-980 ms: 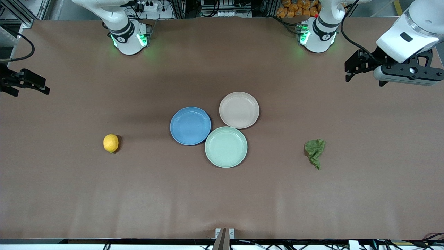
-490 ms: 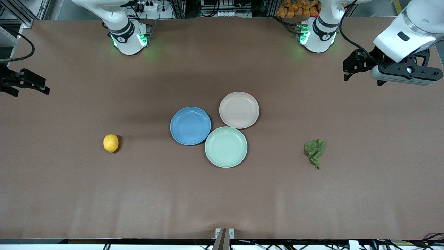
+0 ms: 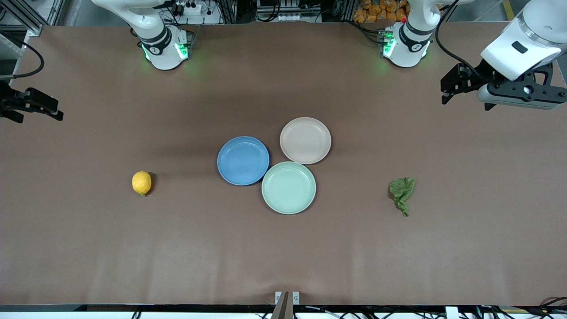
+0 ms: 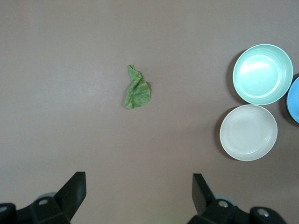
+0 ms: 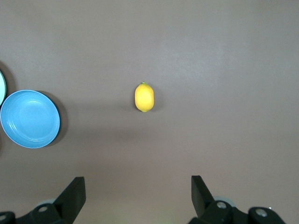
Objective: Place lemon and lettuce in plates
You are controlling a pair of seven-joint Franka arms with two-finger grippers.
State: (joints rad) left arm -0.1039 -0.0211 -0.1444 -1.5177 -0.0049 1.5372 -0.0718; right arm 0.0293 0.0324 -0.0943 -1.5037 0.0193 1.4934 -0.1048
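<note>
I am two arms, and neither of my grippers holds anything yet. My left gripper [image 3: 448,86] hangs high over the table's edge at the left arm's end, jaws spread wide with nothing between them; in the left wrist view the two fingertips [image 4: 74,186] stand well apart over bare table. My right gripper [image 3: 55,114] waits over the right arm's end of the table, and its jaws are likewise released.

The lettuce [image 3: 402,193] lies flat on the table well apart from my left jaws, out ahead of their open gap and roughly centred on it. Its long axis runs from a broad crumpled end to a pointed tip, and in the left wrist view [image 4: 137,90] that axis looks roughly square to the line between my fingers, though the leaf is too small there to be sure of the angle. The lemon [image 3: 141,182] sits ahead of my right jaws, nearly centred on their gap [image 5: 144,97], with its long axis also across the closing line.

So the left arm is the nearer one to the leaf, the right to the fruit. The blue plate [image 3: 243,160] and the beige-pink plate [image 3: 305,140] are both empty, touching or nearly touching the mint-green plate [image 3: 288,187] between the two items.
</note>
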